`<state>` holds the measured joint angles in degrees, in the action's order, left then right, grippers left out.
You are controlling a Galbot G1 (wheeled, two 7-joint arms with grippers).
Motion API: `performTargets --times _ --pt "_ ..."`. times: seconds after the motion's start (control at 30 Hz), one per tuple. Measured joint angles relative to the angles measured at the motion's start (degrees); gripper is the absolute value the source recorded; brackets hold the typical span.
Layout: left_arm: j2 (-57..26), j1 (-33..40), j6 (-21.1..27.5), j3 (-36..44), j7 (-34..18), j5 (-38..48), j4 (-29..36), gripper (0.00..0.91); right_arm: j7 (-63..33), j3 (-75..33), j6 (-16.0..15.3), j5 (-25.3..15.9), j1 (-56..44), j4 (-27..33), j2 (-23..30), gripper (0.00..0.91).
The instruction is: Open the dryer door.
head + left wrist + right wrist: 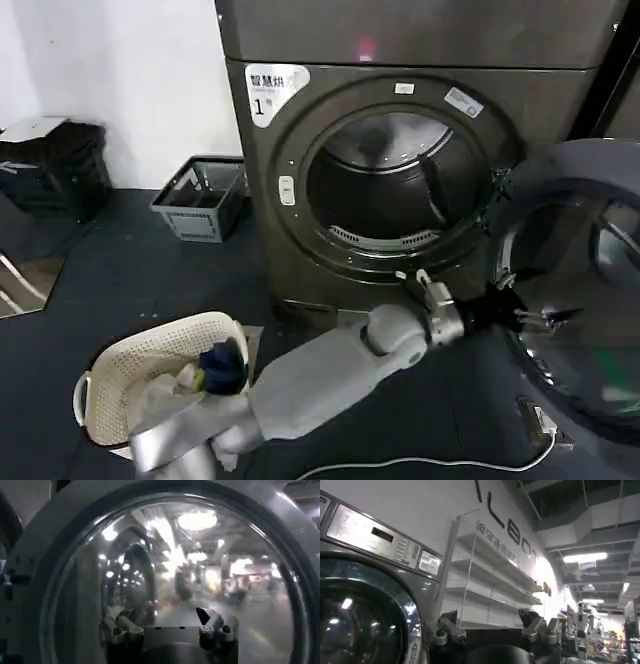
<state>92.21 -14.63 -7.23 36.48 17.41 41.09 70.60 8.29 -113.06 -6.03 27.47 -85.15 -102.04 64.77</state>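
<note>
The dryer (pixel 250 215), dark grey-brown with a white "1" label (pixel 268 92), stands with its round drum opening (pixel 390 185) uncovered. The dryer door (pixel 565 175) is swung wide to the right, its inner side facing me. My left arm reaches across from the lower left, and my left gripper (pixel 555 318) is at the door's inner face. In the left wrist view that gripper (pixel 162 617) is open just before the door's glass (pixel 190 555), holding nothing. My right gripper (pixel 486 617) is open and empty, held up in the air away from the door.
A grey plastic basket (pixel 200 198) sits on the floor left of the dryer. A white laundry basket (pixel 140 365) with clothes is at the front left. A white cable (pixel 420 465) lies on the floor. A neighbouring machine (pixel 365 615) and white shelves (pixel 490 580) appear in the right wrist view.
</note>
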Motion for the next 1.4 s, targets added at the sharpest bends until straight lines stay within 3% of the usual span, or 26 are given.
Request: performTargets --times 0.4,0.7,0.9,1.4 --pt "-0.02 1.61 -2.52 -0.65 -5.12 -4.55 -5.88 0.907 0.06 0.01 0.72 -0.08 0.04 0.65 -0.05 0.907" --pt "-0.02 1.46 -15.5 -0.92 -9.67 -9.03 -4.71 0.907 -0.07 -1.02 1.1 -0.06 -0.36 0.82 -0.18 0.907" --pt "-0.26 0.64 -19.17 -1.03 -13.32 -10.14 1.44 0.907 -0.6 -2.58 1.45 -0.06 -0.33 1.0 -0.78 0.907" --pt "-39.3 -6.33 -8.87 -4.28 -14.14 -9.72 24.67 0.907 -2.54 -6.15 1.33 -1.03 0.96 0.9 -2.39 0.907"
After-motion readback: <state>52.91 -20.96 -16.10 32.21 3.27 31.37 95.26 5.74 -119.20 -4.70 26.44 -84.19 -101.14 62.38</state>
